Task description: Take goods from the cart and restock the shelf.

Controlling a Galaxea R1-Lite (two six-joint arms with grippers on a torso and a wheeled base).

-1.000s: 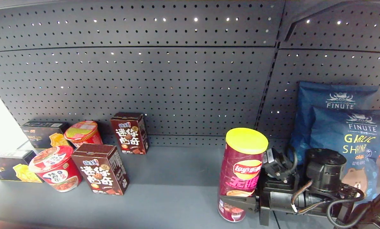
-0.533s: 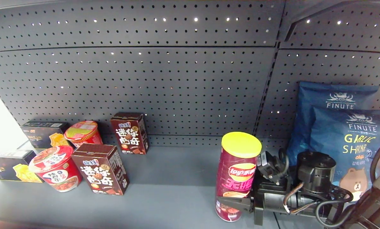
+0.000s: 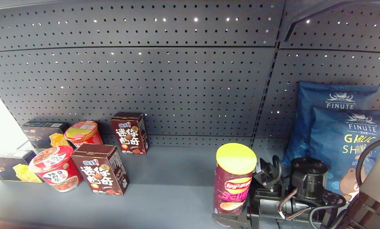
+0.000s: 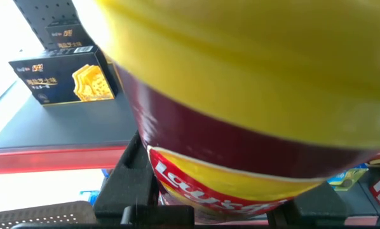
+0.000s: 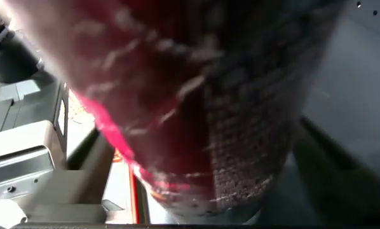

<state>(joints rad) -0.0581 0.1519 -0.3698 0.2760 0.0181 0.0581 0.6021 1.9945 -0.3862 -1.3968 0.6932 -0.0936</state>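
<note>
The restock is partway through. The right claw [image 3: 229,218] is opening around the lower body of a maroon chips can [image 3: 233,184] with a yellow lid. The can is upright over the front part of the shelf [image 3: 174,178], in the open stretch between the brown snack boxes [image 3: 100,168] and the blue shrimp-chip bags [image 3: 345,133]. The can's base is hidden at the bottom edge of the head view, so I cannot tell whether it touches the shelf board. In the right wrist view the same can [image 5: 196,108] sits right against the camera.

The left claw [image 4: 215,213] appears clamped around a second chips can [image 4: 241,140] of the same kind, with a dark finger on each side of its body. It is low and out in front of the shelf's left end.

Standing on the shelf are 2 brown snack boxes, 2 noodle cups [image 3: 54,168], 2 black boxes [image 3: 10,163] and 2 blue bags.

My judgement is that 2 steps remain: finish releasing the first can, then bring up and place the second. I cannot tell how much more waits in the cart.
</note>
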